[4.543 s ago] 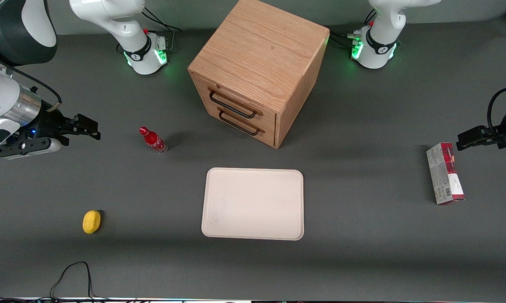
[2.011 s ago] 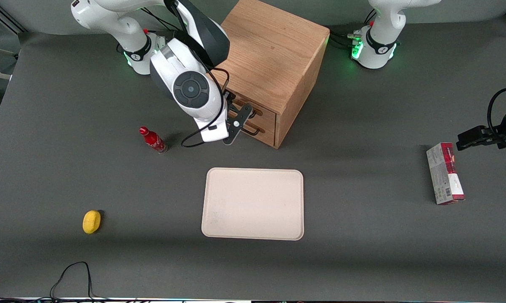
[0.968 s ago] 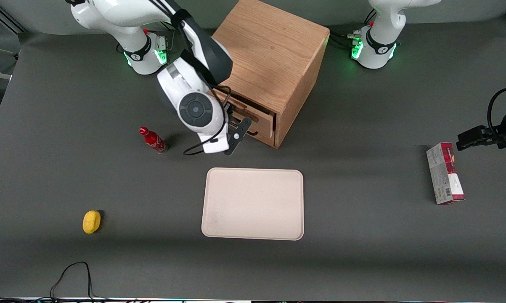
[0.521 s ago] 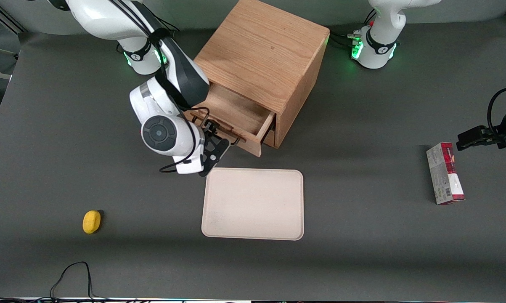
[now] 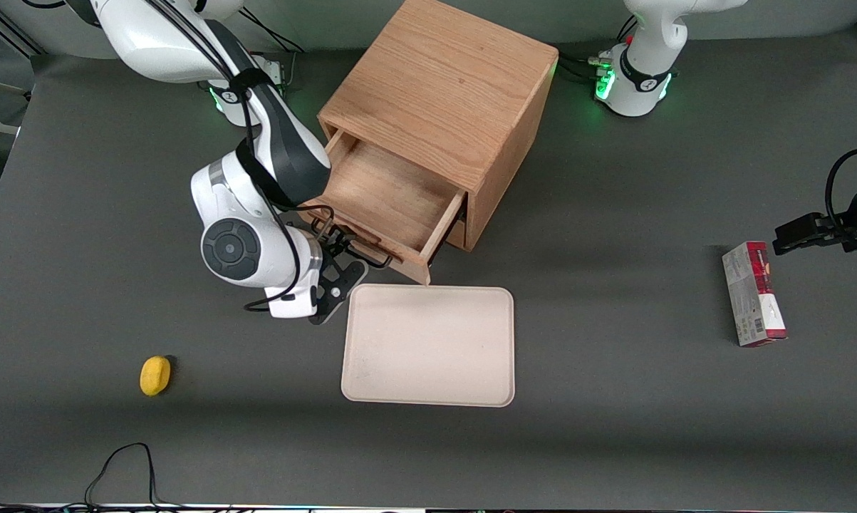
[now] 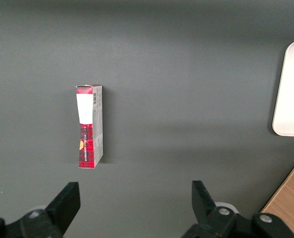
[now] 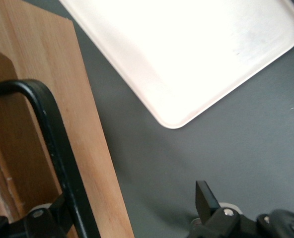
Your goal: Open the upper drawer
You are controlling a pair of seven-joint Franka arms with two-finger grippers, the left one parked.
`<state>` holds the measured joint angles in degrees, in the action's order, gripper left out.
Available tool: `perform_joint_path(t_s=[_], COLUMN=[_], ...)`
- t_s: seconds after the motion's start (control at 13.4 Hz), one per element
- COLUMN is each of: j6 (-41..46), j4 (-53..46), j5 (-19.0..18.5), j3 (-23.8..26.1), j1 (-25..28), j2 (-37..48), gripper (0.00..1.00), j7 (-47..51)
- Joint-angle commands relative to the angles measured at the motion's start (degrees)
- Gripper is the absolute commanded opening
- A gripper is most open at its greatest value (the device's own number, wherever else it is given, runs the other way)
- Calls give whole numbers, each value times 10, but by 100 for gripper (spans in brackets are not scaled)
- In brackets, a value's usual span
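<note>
The light oak cabinet (image 5: 435, 78) stands in the middle of the table, its front turned toward the working arm's end. Its upper drawer (image 5: 385, 192) is pulled far out and its bare wooden inside shows. The drawer's front corner is close to the tray's edge. My right gripper (image 5: 339, 251) is at the drawer's black bar handle (image 5: 371, 260), fingers spread wide. In the right wrist view the handle (image 7: 57, 144) runs along the wooden drawer front (image 7: 90, 148), just inside one finger (image 7: 62, 206) of the open gripper (image 7: 132, 198). The other finger (image 7: 204, 196) is over bare table. The lower drawer is mostly hidden under the upper one.
A cream tray (image 5: 428, 345) lies flat, nearer the front camera than the cabinet; it also shows in the right wrist view (image 7: 186, 49). A small yellow object (image 5: 155, 375) lies toward the working arm's end. A red-and-grey box (image 5: 752, 292) lies toward the parked arm's end.
My gripper came in from the working arm's end to the upper handle. The upper drawer has slid out, farther in each frame, with my gripper moving away from the cabinet alongside it.
</note>
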<state>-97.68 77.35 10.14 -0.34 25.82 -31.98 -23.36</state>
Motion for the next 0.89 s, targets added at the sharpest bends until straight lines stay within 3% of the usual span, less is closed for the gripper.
perform_joint_path(t_s=[0.0,0.82], j6=[-1,-19], j4=[-59,-97], j5=[-34,-30], j3=[-1,-2], j1=[-1,-59], j2=[-36,-58], gripper=[100,100], j7=[-6,-8])
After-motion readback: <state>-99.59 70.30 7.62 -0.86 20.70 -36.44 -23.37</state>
